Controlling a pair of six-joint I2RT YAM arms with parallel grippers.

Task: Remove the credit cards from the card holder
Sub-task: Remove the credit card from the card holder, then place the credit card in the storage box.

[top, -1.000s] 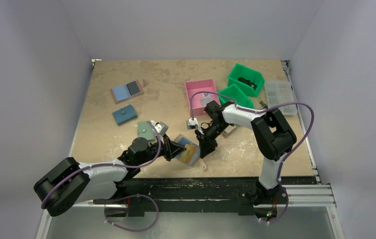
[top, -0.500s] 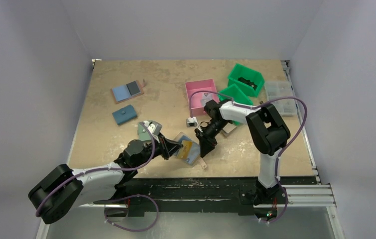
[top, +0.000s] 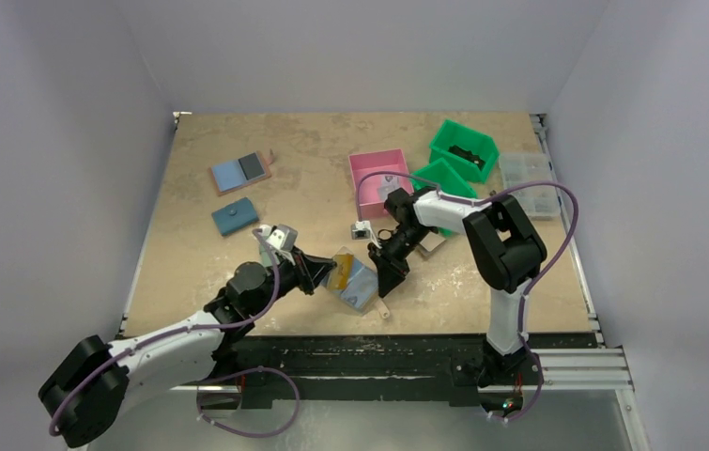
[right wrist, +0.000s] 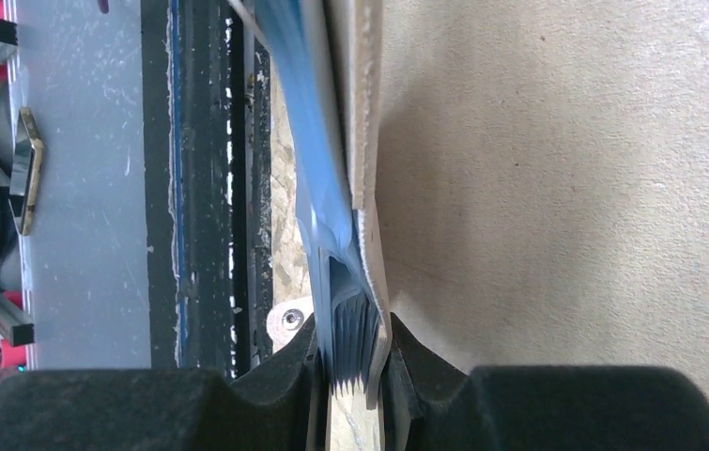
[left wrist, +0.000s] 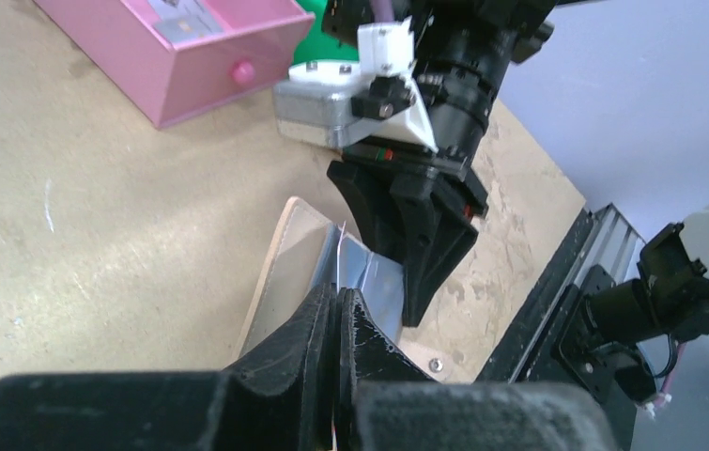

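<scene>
From above, the holder (top: 358, 287) sits between the two arms near the front edge of the counter (top: 313, 178), with the right jaws clamped on its right side and the left jaws pinched on a gold card (top: 341, 269) at its upper left. The left wrist view shows the left jaws pressed together on a thin edge, the holder (left wrist: 285, 268) open just beyond. The right wrist view shows the right jaws gripping the holder's (right wrist: 365, 113) beige cover and blue panel together.
</scene>
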